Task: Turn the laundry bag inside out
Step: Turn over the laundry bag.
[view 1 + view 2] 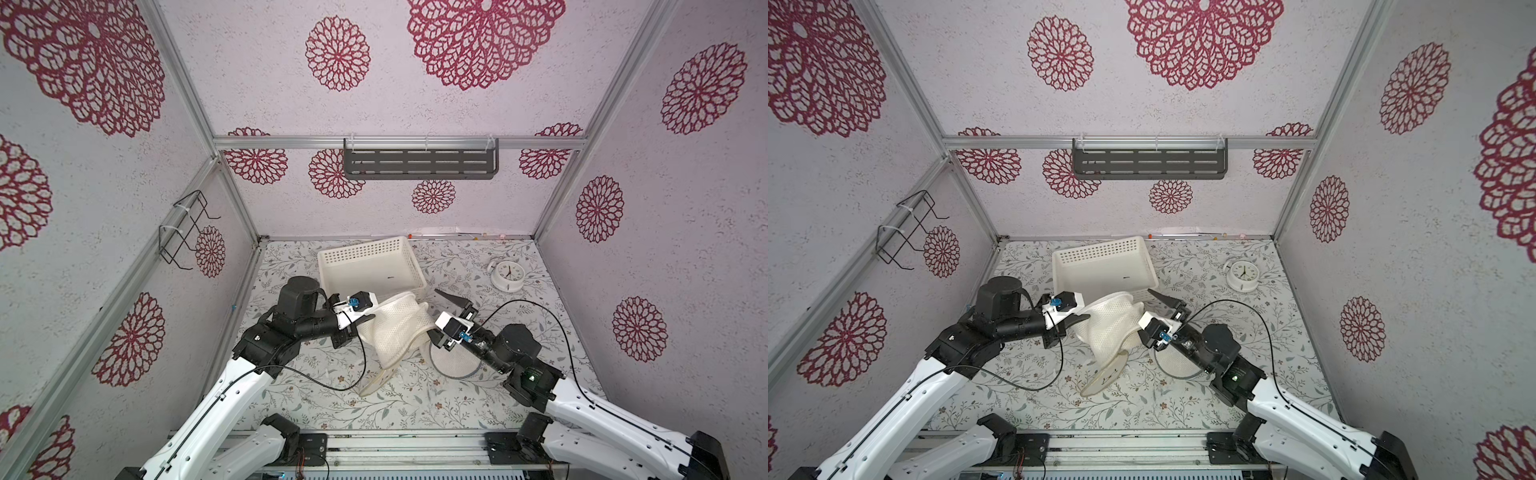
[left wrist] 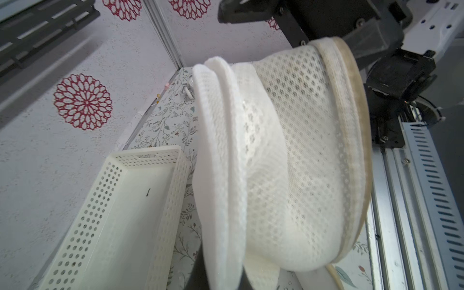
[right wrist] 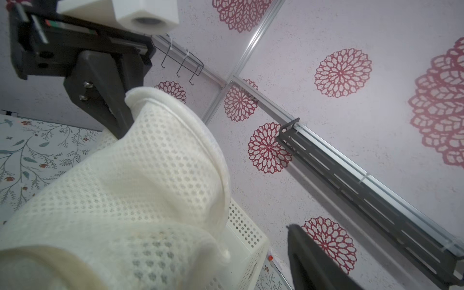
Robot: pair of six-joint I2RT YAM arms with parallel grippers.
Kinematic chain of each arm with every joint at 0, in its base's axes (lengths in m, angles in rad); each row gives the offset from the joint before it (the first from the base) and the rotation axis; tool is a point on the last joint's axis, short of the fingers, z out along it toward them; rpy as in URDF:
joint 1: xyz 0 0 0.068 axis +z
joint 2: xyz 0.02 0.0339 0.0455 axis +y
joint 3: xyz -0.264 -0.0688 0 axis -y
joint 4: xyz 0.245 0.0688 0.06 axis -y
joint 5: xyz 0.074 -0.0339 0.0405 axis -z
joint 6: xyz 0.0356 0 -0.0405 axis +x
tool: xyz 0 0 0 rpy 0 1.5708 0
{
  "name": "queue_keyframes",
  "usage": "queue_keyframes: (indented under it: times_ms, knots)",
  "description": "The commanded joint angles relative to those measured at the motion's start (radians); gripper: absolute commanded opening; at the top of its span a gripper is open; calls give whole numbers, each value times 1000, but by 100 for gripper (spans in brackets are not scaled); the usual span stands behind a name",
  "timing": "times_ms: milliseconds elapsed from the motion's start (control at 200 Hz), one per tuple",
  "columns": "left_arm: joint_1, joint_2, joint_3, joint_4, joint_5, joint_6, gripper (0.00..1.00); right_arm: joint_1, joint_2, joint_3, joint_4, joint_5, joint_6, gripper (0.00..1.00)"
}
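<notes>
The white mesh laundry bag with padded hoop rims (image 1: 397, 328) hangs between both arms, just in front of the white perforated plastic basket (image 1: 365, 266). The left gripper (image 1: 365, 320) is clamped on its upper rim. The right gripper (image 1: 433, 313) has its jaws apart at the opposite edge (no grip). The bag is probably light, with limp mesh and springy hoops, so take hold at the rim binding, not the weave.

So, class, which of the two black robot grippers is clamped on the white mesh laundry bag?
The left gripper: its jaws are shut on the edge of the white mesh laundry bag, while the right gripper has its jaws wide apart.
</notes>
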Motion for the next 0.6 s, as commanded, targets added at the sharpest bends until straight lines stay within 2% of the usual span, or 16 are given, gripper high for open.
queue_keyframes:
  times_ms: [0, 180, 595]
  knots:
    - [-10, 24, 29, -116, 37, 166, 0, 3, 17, 49, -57, -112, -55, 73]
    - [-30, 64, 60, -192, 50, 268, 0, 3, 77, 94, -136, -217, -82, 66]
    - [-41, 103, 82, -251, 63, 326, 0, 3, 133, 137, -193, -284, -94, 33]
